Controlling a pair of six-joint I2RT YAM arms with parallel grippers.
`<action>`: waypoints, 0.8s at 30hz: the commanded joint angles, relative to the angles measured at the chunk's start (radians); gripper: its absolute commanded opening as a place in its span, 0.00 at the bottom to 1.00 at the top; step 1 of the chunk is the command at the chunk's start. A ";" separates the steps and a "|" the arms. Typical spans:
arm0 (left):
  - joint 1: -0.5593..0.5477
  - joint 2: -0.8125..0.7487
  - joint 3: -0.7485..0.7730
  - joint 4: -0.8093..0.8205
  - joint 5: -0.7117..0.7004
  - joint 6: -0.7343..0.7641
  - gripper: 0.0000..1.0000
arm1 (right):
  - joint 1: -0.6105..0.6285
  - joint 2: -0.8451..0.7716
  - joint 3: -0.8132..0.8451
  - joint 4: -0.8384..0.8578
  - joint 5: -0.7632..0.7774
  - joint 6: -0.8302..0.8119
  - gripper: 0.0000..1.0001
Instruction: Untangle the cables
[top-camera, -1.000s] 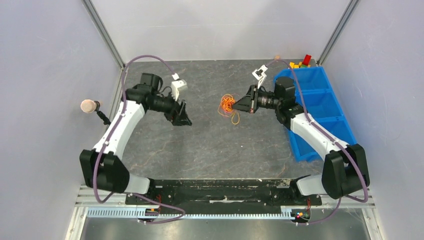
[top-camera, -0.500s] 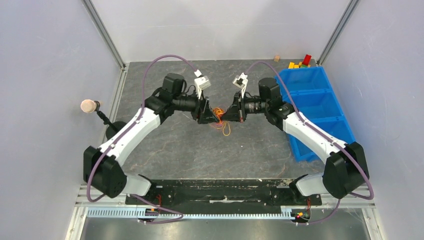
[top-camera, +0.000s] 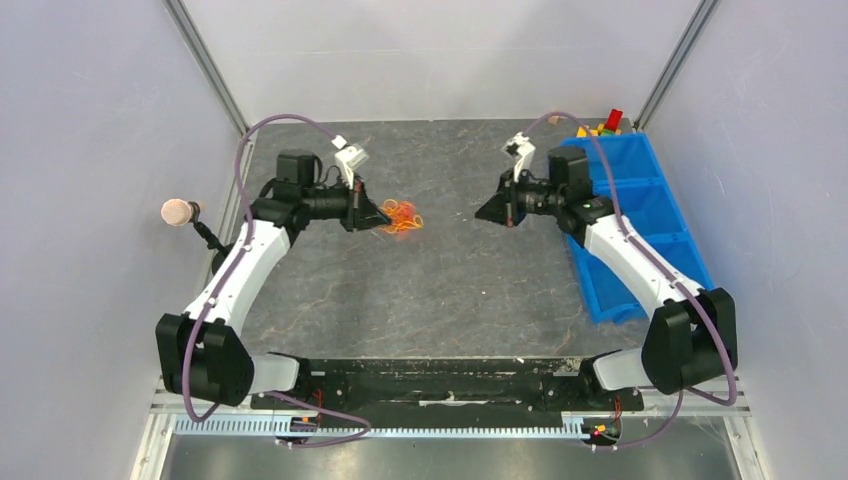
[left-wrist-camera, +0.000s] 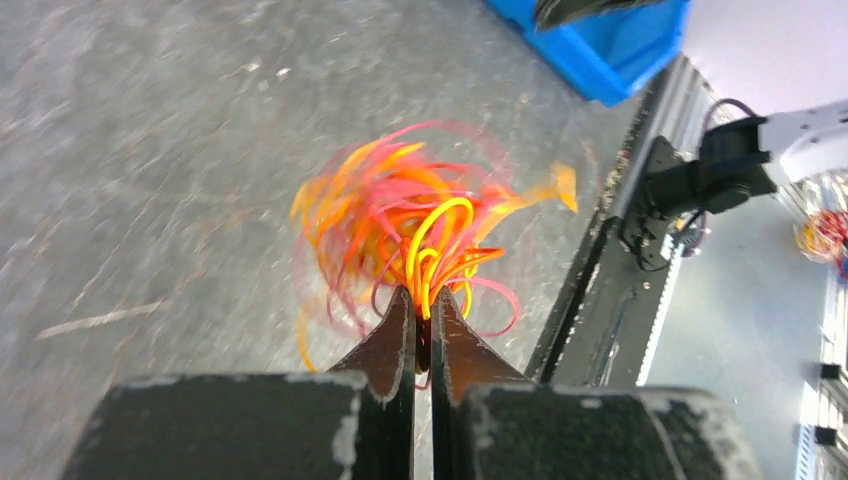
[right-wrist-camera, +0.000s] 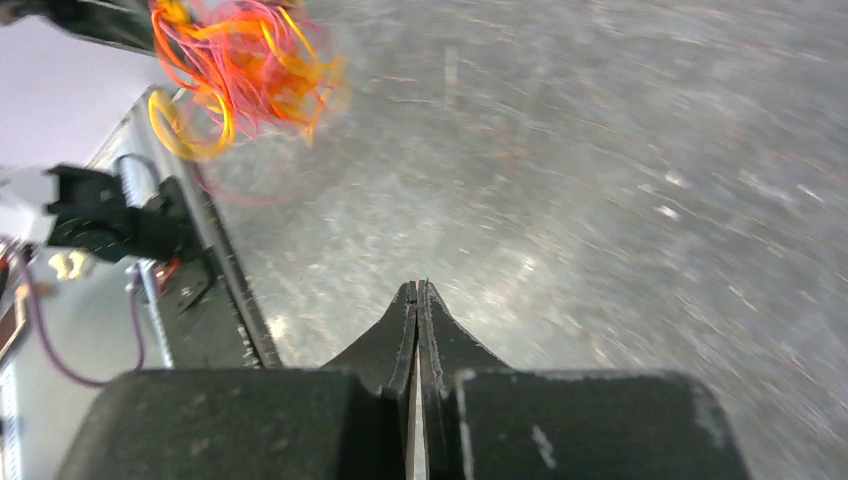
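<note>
The cables (top-camera: 404, 216) are a tangled bunch of thin red, orange and yellow loops. They hang from the tip of my left gripper (top-camera: 388, 215), left of the table's middle. In the left wrist view the left gripper (left-wrist-camera: 422, 300) is shut on a few yellow and orange strands of the cables (left-wrist-camera: 410, 220), which fan out blurred beyond the tips. My right gripper (top-camera: 483, 212) points left, well apart from the bunch. In the right wrist view the right gripper (right-wrist-camera: 418, 288) is shut with nothing in it, and the cables (right-wrist-camera: 240, 70) show far off at the top left.
A blue bin (top-camera: 640, 215) with compartments lies along the right side, under the right arm. Small coloured blocks (top-camera: 603, 125) sit behind it at the back right. A round pink-tipped stick (top-camera: 178, 212) juts from the left wall. The frame rail runs along the near edge.
The bunch hung at the right gripper's tip. Both grippers met mid-table, the left shut on the cables and pulled back left with them. The right drew back right, empty.
</note>
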 joint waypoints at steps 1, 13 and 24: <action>0.066 -0.062 -0.020 -0.119 0.014 0.116 0.02 | -0.062 -0.011 0.019 -0.057 0.028 -0.051 0.00; -0.084 -0.104 -0.019 -0.054 0.201 0.187 0.06 | 0.062 0.035 0.057 0.078 -0.069 0.057 0.93; -0.159 -0.065 0.000 0.124 0.140 0.077 0.08 | 0.211 0.048 0.011 0.251 -0.201 0.177 0.71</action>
